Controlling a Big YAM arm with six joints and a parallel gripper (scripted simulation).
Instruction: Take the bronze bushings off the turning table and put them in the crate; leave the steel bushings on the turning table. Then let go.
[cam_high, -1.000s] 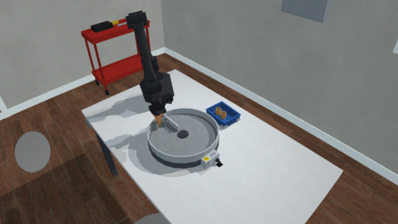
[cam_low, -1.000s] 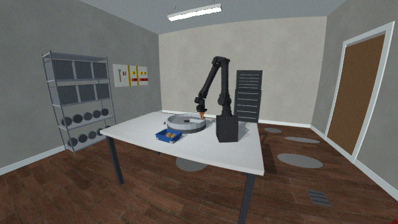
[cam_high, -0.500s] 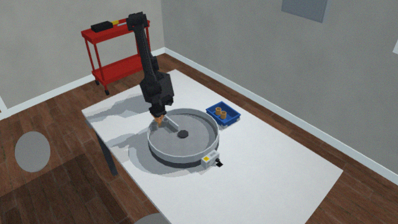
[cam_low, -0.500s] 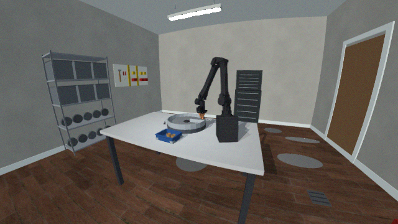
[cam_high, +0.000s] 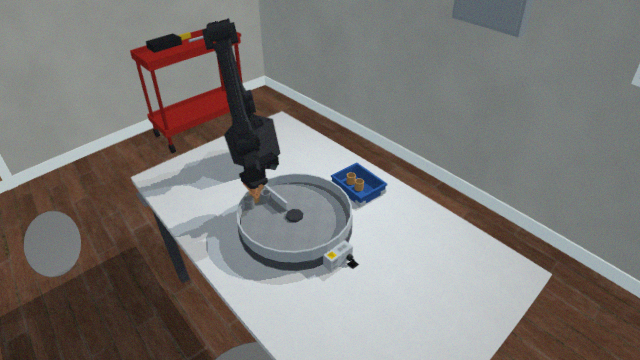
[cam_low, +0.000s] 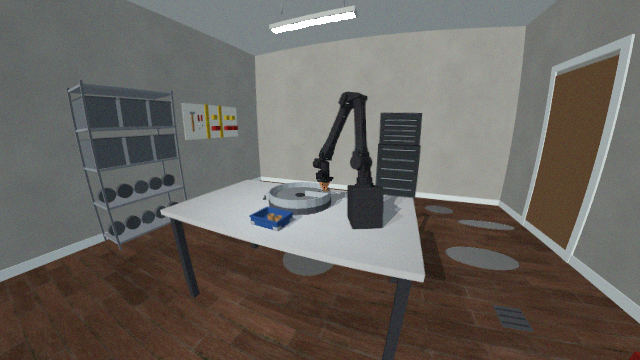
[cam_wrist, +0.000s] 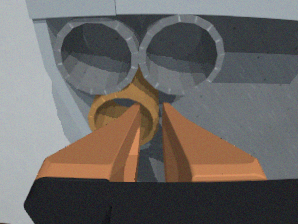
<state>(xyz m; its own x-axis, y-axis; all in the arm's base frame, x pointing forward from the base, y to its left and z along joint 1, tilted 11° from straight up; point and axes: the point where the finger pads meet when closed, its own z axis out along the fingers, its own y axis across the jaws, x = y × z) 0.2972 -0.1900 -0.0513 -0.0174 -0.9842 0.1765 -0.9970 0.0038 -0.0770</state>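
Over far left side of turning table (cam_high: 295, 254) (cam_low: 300, 198) (cam_wrist: 240, 130) in top view, your gripper (cam_high: 256, 194) (cam_low: 324, 187) (cam_wrist: 151, 111) stands nearly closed, narrow gap between tips, nothing gripped that you can see. Loose bronze bushing (cam_wrist: 95, 120) sits just below tips, against left steel bushing (cam_wrist: 95, 82) and close to right steel bushing (cam_wrist: 218, 57). Two bronze bushings (cam_high: 351, 178) (cam_low: 270, 217) already upright in blue crate (cam_high: 367, 198) (cam_low: 261, 221). Tips seem lined up near bushing's wall (depth hard to judge). Slight sideways error could land tip on rim, tipping it; crowding could drag steel along.
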